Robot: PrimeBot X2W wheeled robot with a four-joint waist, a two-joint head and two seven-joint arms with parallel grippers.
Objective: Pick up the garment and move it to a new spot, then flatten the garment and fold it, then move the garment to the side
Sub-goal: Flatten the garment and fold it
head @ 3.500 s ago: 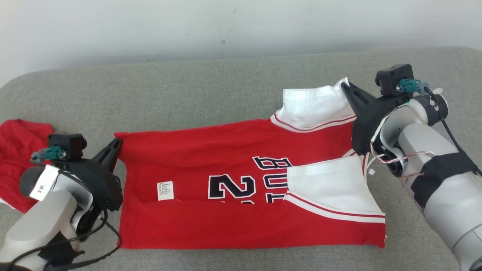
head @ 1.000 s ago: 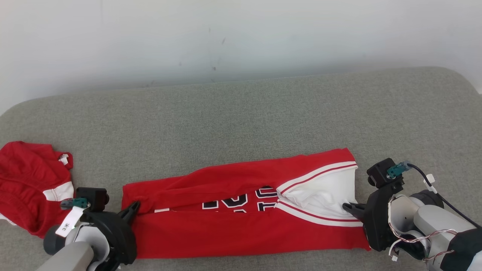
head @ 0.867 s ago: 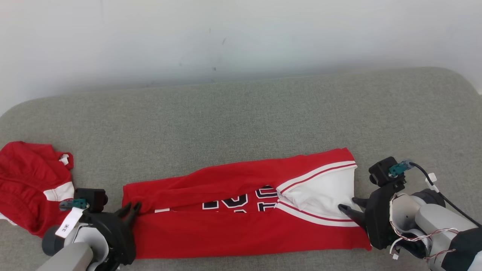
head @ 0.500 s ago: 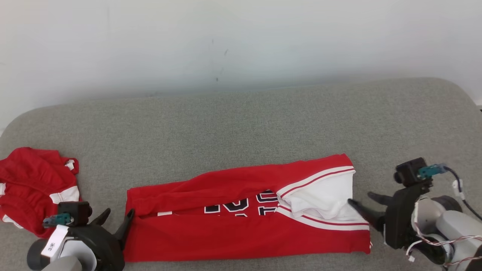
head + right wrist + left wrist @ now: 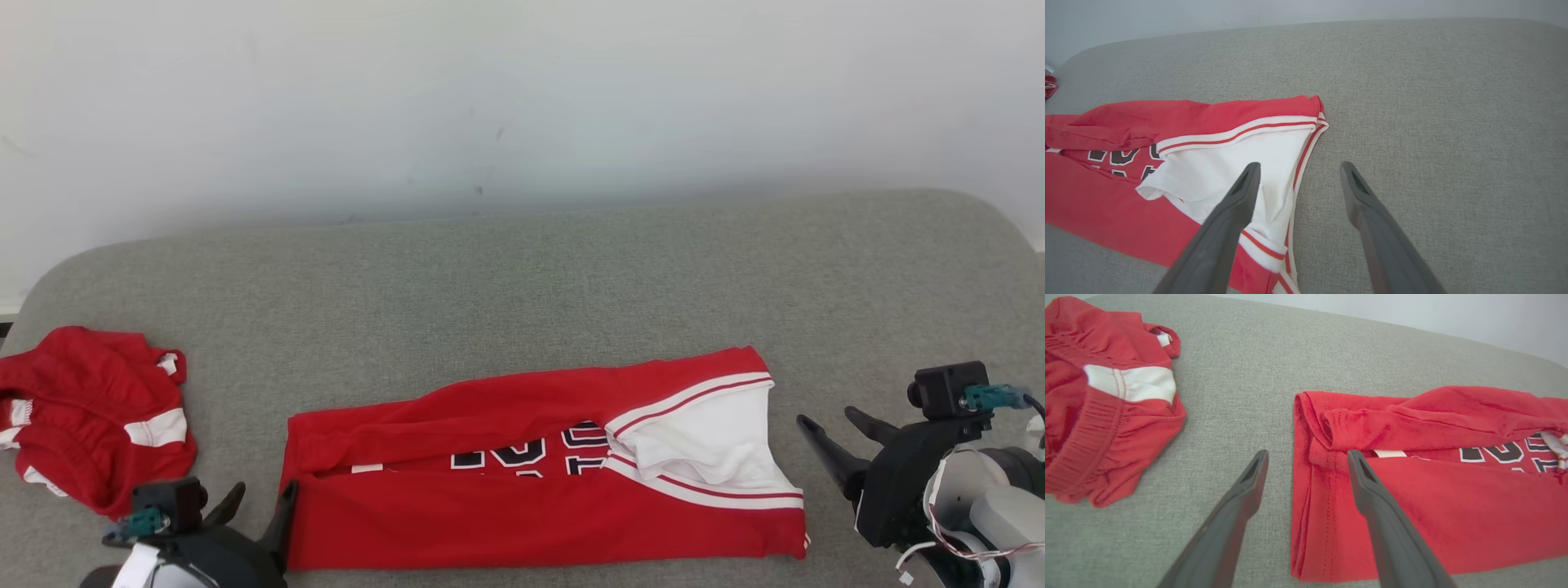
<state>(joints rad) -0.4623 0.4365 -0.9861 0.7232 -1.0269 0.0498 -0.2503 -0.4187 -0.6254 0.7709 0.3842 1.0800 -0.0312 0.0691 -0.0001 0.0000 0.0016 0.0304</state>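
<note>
The garment (image 5: 522, 506) is a red jersey with dark lettering and white striped sleeves, folded into a long band near the front edge of the grey surface. My left gripper (image 5: 263, 494) stands open at the band's left end, its fingers straddling the hem in the left wrist view (image 5: 1306, 453), nothing held. To the right of the band's white sleeve end my right gripper (image 5: 826, 420) is open and empty, a little apart from the cloth; the right wrist view shows it (image 5: 1298, 165) over the sleeve edge of the garment (image 5: 1216, 163).
A second red garment (image 5: 90, 416) with white stripes lies crumpled at the far left, also seen as red shorts (image 5: 1098, 396) in the left wrist view. The grey cushion (image 5: 522, 278) stretches back to a pale wall.
Both grippers opened and let go of the garment's ends, then drew back toward the front. The camera tilted up, so the scene shifted down in view. The garment stays folded as a band.
</note>
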